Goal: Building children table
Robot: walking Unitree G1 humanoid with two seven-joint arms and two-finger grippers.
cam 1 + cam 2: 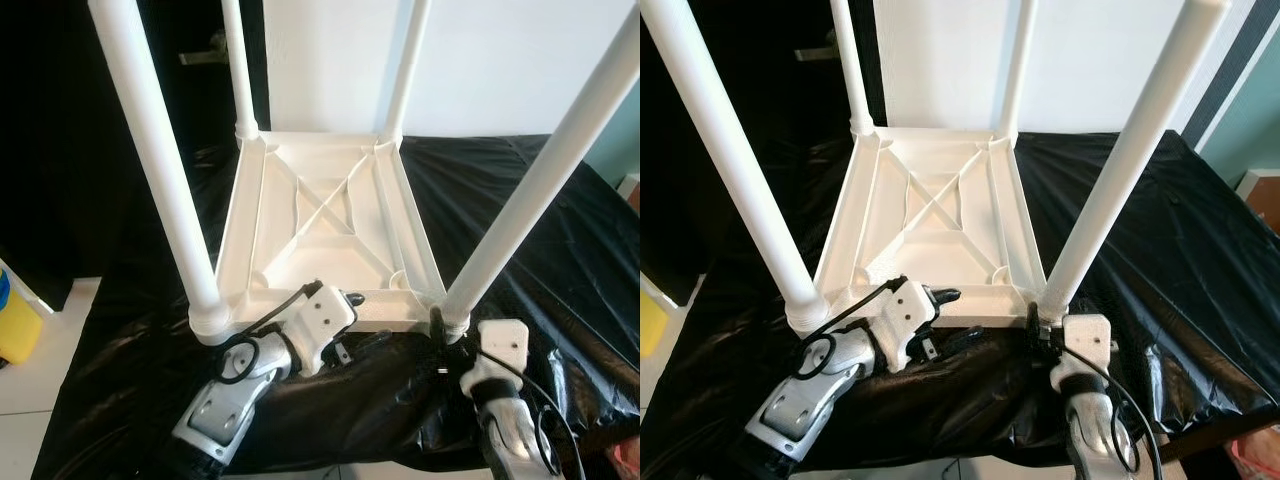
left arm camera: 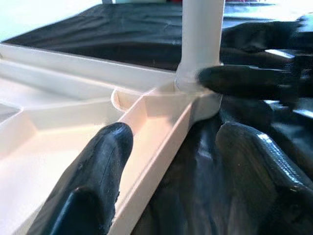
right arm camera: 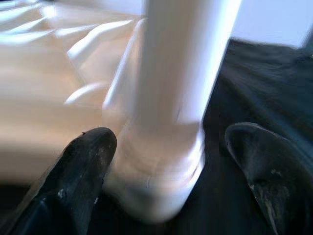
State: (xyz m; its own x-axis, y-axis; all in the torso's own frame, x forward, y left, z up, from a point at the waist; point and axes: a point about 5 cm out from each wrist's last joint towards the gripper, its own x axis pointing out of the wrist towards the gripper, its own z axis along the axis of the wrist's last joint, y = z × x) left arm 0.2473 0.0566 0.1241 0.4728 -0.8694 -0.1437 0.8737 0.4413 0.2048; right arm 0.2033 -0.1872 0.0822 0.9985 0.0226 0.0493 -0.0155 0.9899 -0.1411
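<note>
White plastic children's table (image 1: 320, 215) lies upside down on a black plastic sheet (image 1: 560, 250), four round white legs pointing up. Ribbed underside forms a shallow tray, nothing in it.

Head views: yellow container (image 1: 15, 320) on the floor at far left; contents cannot be told.

Left wrist view: left gripper (image 2: 168, 161) spread wide astride the near rim, one finger (image 2: 98, 171) inside the tray, the other outside over the sheet.

Right wrist view, blurred: right gripper (image 3: 166, 166) open around the near right leg (image 3: 181, 63) at its socket; contact cannot be told.
</note>
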